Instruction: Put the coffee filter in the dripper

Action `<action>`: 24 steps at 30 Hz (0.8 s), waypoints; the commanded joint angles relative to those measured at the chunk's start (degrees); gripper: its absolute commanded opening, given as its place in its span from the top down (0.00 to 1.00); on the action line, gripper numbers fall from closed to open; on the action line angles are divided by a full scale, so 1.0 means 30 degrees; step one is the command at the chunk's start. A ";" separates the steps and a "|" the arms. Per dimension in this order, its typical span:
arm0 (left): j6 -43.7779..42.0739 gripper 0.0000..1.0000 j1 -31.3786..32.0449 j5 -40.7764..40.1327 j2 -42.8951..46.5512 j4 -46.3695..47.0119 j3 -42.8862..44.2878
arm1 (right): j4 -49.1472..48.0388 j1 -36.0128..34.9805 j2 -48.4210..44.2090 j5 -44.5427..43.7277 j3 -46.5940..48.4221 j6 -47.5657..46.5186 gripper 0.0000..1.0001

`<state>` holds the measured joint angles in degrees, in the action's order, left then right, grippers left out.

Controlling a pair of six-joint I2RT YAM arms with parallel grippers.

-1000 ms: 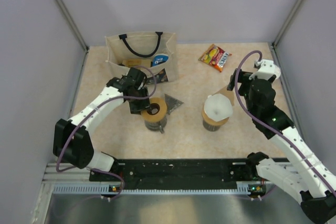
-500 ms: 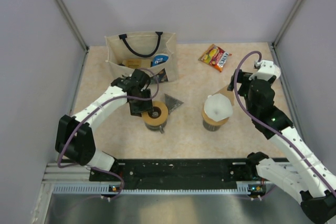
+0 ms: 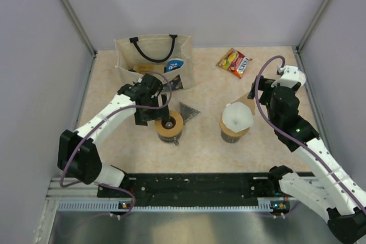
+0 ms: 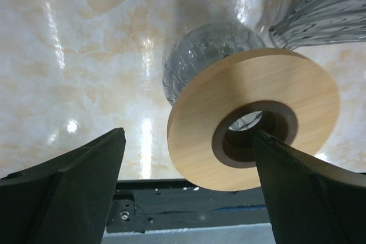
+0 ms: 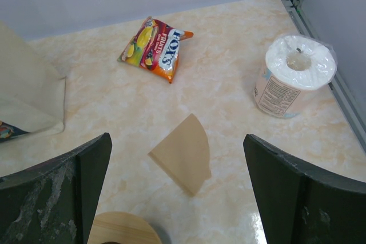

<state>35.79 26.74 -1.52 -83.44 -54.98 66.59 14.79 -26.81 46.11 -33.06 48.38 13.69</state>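
Observation:
The dripper's flat tan ring (image 3: pixel 170 123) with a dark centre hole sits on a clear glass cup; it also shows in the left wrist view (image 4: pixel 251 112). The clear ribbed cone (image 3: pixel 188 111) lies on the table beside it, at the top right of the left wrist view (image 4: pixel 331 4). My left gripper (image 3: pixel 147 112) (image 4: pixel 189 135) is open and empty, its jaws either side of the ring's near edge. The brown coffee filter (image 5: pixel 183 155) lies flat on the table (image 3: pixel 248 102). My right gripper (image 5: pixel 176 141) (image 3: pixel 258 91) is open and empty above it.
A white translucent cone (image 3: pixel 236 116) stands on a second tan ring and cup left of the right arm. A tote bag (image 3: pixel 153 61) stands at the back left, a candy packet (image 3: pixel 234 62) (image 5: pixel 155 48) at the back, and a paper roll (image 5: pixel 294 75) by the right wall.
My left gripper has opened beside the tan ring. The right arm and the filter have not moved.

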 commanded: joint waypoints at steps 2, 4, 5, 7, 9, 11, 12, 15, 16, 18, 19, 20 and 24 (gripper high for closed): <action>-0.0124 0.01 0.0051 -0.0899 0.2060 0.1154 0.1914 | -0.0505 0.0117 -0.0369 -0.0113 0.0045 0.0064 0.01; 0.0052 0.01 0.0051 -0.0784 0.1595 0.1743 0.2672 | -0.0592 0.0117 -0.0428 -0.0172 -0.0042 0.0064 0.01; 0.0226 0.01 0.0080 -0.0493 0.1273 0.1774 0.3170 | -0.0564 0.0117 -0.0457 -0.0201 -0.0101 0.0035 0.01; 0.0461 0.01 0.0284 -0.0605 0.0366 0.1978 0.4284 | -0.0593 0.0117 -0.0544 -0.0230 -0.0218 0.0064 0.01; 0.0608 0.01 0.0635 -0.1132 -0.0774 0.2155 0.5717 | -0.0738 0.0118 -0.0661 -0.0318 -0.0306 0.0094 0.01; 0.0202 0.01 0.1045 -0.1455 -0.2004 0.2068 0.7152 | -0.0827 0.0088 -0.0720 -0.0260 -0.0452 0.0065 0.01; 0.0112 0.01 0.1221 -0.1573 -0.2736 0.1806 0.8088 | -0.0827 0.0117 -0.0721 -0.0260 -0.0453 0.0064 0.01; -0.0649 0.01 0.1690 -0.1777 -0.5139 0.0783 1.0579 | -0.0827 0.0117 -0.0750 -0.0289 -0.0453 0.0064 0.01; -0.0825 0.01 0.1894 -0.2040 -0.5900 0.0459 1.1487 | -0.0885 0.0117 -0.0750 -0.0289 -0.0453 0.0035 0.01; -0.1089 0.04 0.2246 -0.2277 -0.7658 -0.0419 1.3158 | -0.0886 0.0117 -0.0720 -0.0376 -0.0511 0.0035 0.01; -0.1438 0.06 0.2480 -0.2335 -0.8362 -0.0597 1.3862 | -0.0886 0.0117 -0.0721 -0.0435 -0.0541 0.0064 0.01; -0.2283 0.06 0.2802 -0.2132 -0.9007 -0.0628 1.4362 | -0.0944 0.0117 -0.0721 -0.0494 -0.0570 0.0035 0.01; -0.8601 0.07 0.3800 0.0089 -0.9804 0.1095 1.4253 | -0.0944 0.0117 -0.0662 -0.0465 -0.0570 -0.0053 0.01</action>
<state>27.51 35.29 -6.79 -111.57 -53.89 107.96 14.26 -26.81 44.73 -33.43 46.89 13.65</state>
